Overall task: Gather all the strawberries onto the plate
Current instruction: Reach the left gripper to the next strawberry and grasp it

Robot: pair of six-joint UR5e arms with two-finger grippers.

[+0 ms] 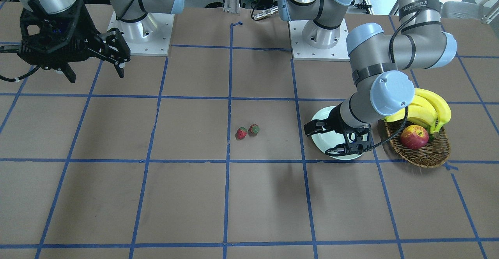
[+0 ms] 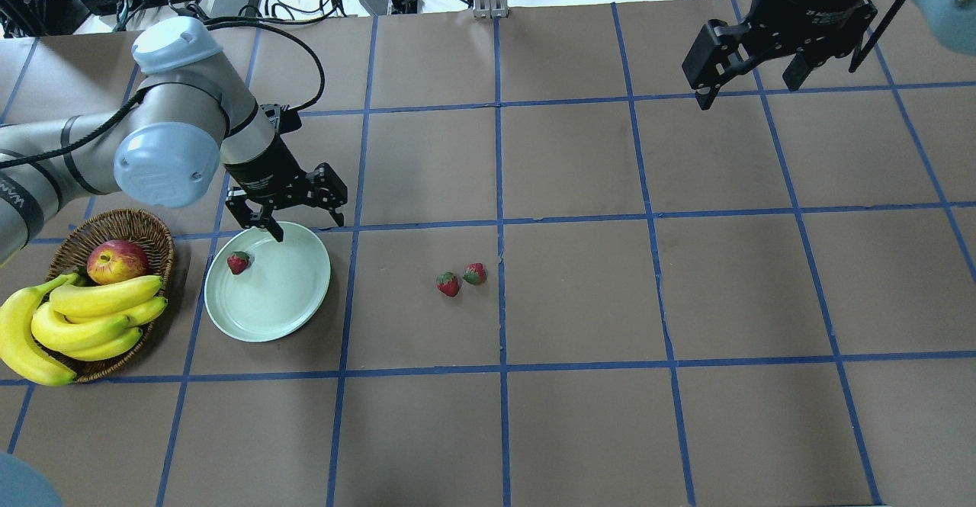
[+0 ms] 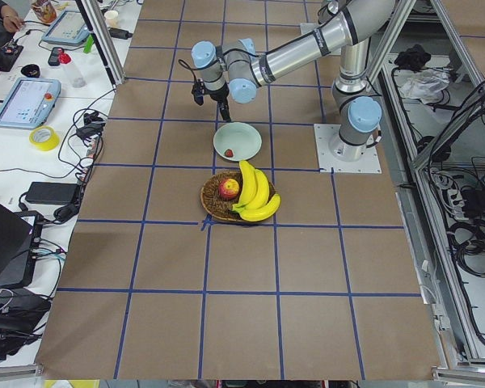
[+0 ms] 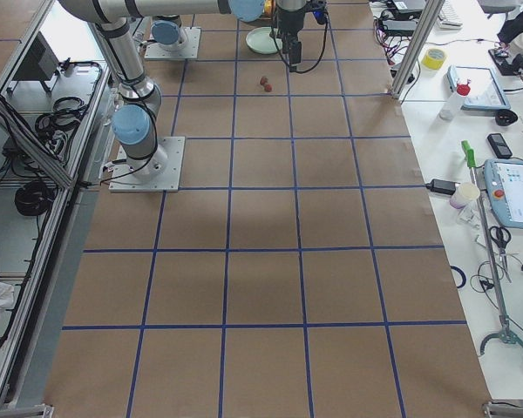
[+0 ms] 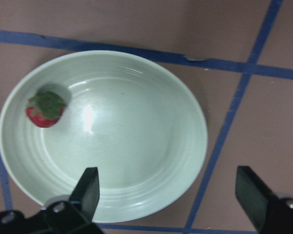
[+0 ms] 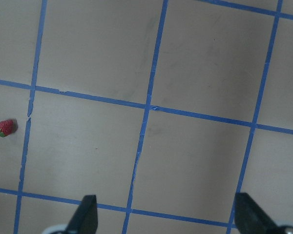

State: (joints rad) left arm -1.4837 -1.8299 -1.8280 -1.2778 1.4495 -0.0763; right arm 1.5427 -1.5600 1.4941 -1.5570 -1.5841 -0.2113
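Note:
The pale green plate [image 2: 278, 293] [image 5: 136, 141] lies left of the table's middle and holds one strawberry [image 2: 238, 262] [image 5: 45, 109] near its rim. Two more strawberries [image 2: 448, 284] [image 2: 475, 274] lie side by side on the brown mat in the middle of the table, also visible in the front view [image 1: 241, 133] [image 1: 254, 129]. My left gripper [image 2: 305, 229] [image 5: 171, 195] hovers open and empty over the plate's far edge. My right gripper [image 2: 743, 88] [image 1: 96, 75] hangs open and empty, high over the far right of the table; its wrist view catches two strawberries [image 6: 5, 127] at the left edge.
A brown wicker basket [image 2: 141, 225] stands just left of the plate, holding a red-yellow apple [image 2: 117, 261] and a bunch of bananas [image 2: 84, 316]. Blue tape lines divide the mat into squares. Both arm bases sit at the robot's edge of the table.

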